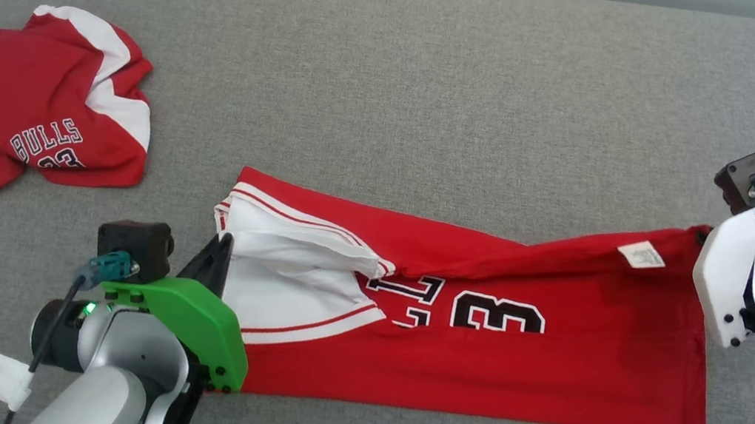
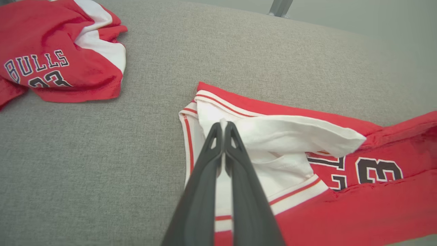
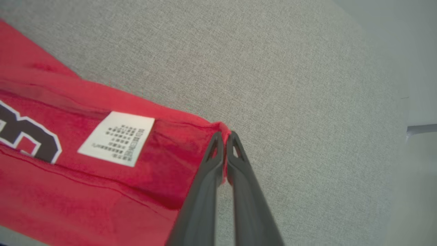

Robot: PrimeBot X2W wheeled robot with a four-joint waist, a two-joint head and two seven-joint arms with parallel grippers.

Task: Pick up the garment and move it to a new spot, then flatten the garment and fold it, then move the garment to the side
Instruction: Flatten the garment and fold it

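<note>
Surface: grey woven upholstery (image 1: 441,87). Two red fabric jerseys with white panels and striped trim.

The garment (image 1: 511,367) lies flat and elongated, from centre toward 3 o'clock in the head view. Numeral "3" is legible. One white care label (image 1: 641,254), print unreadable.

Second jersey (image 1: 12,105), crumpled at 10 o'clock, reads "BULLS".

Left gripper (image 2: 223,124) is clenched on the garment's white edge at 8 o'clock. Right gripper (image 3: 225,135) is clenched on its red corner at 3 o'clock.

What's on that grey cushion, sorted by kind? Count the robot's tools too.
Red jerseys: 2 (crumpled jersey, stretched jersey)
Tools, each pinched shut on an end of the stretched jersey: 2 (left tool, right tool)
Total: 4
</note>
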